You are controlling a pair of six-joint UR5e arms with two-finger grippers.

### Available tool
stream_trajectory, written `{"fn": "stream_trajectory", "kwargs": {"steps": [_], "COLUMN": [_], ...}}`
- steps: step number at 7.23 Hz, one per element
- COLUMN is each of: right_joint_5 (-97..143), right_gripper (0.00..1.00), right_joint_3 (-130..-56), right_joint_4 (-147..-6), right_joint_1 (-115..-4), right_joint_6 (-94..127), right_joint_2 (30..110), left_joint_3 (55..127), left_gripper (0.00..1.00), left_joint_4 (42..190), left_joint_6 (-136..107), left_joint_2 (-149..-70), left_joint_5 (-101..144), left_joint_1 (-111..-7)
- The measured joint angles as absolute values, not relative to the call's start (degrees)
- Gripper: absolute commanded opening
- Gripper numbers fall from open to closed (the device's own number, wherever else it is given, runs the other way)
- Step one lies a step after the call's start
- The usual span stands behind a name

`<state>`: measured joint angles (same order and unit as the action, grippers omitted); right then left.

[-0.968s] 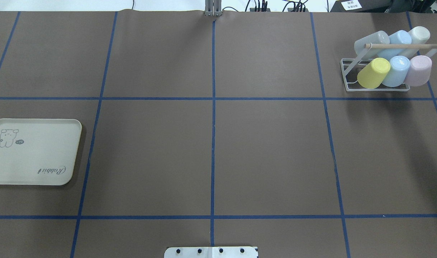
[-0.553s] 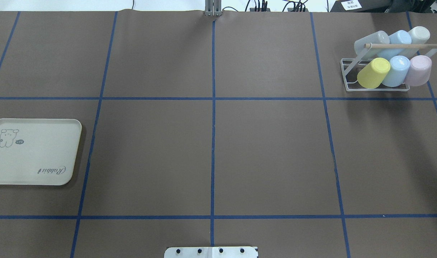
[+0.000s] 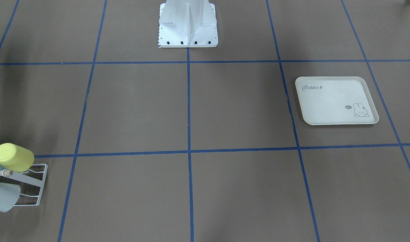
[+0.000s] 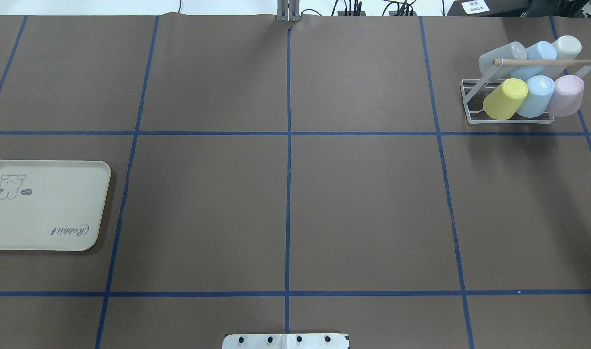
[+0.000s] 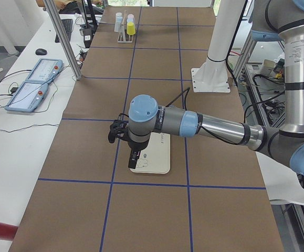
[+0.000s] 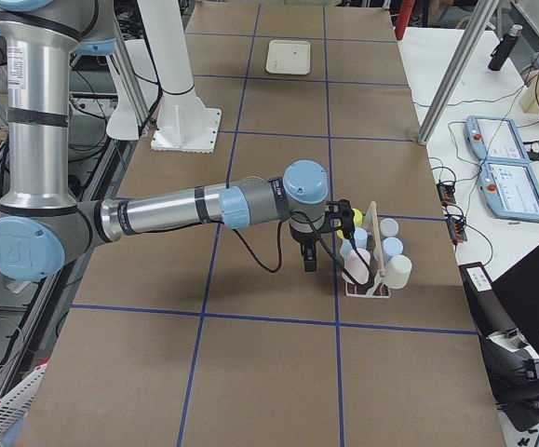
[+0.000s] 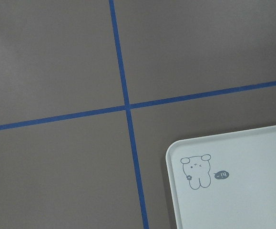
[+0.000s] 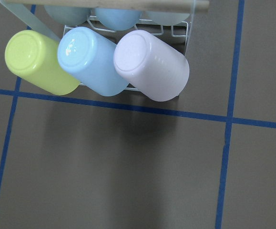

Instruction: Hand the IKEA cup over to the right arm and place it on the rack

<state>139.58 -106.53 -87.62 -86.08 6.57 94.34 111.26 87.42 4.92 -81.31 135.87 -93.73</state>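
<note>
Six IKEA cups sit on the rack (image 4: 465, 99), each lying tilted with its base up. In the front row are a yellow cup (image 4: 506, 99), a light blue cup (image 4: 535, 96) and a lilac cup (image 4: 566, 95). Behind them, under the wooden rod (image 4: 542, 62), are a grey cup (image 4: 501, 57), a second blue cup (image 4: 537, 53) and a white cup (image 4: 564, 48). The rack stands at the far right corner of the table (image 4: 363, 208).

The right arm (image 6: 185, 207) reaches out over the table, and its right claw (image 6: 308, 256) hangs just beside the rack, pointing down. It shows only from the side, so I cannot tell whether it is open or closed. The right wrist camera looks down on the three front cups.

The left arm (image 5: 215, 128) stretches over the rabbit-print tray (image 4: 48, 206) at the table's left edge. The left claw (image 5: 133, 160) hangs above the tray, and its state cannot be told either.

The table is covered in brown paper marked into squares by blue tape. The white robot pedestal (image 3: 188, 23) is bolted at the robot's edge. Beside the table, a white bench carries two teach pendants (image 5: 33, 84), cables and a keyboard, with aluminium posts rising at the table's edge.

Against the overhead pictures from a second ago, the rack, all six cups and the tray lie exactly where they were.
</note>
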Motion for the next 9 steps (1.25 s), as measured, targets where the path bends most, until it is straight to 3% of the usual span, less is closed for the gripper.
{"fn": "stream_trajectory", "kwargs": {"steps": [9], "right_joint_5": [141.7], "right_gripper": [0.99], "right_joint_3": [-109.1], "right_joint_4": [-85.6], "right_joint_1": [-84.2], "right_joint_6": [5.5], "right_joint_2": [92.4], "left_joint_3": [112.3], "left_gripper": [1.00], "left_joint_4": [91.2], "left_joint_6": [5.1], "left_joint_2": [-80.9], "left_joint_5": [136.2], "left_joint_1": [-93.5]}}
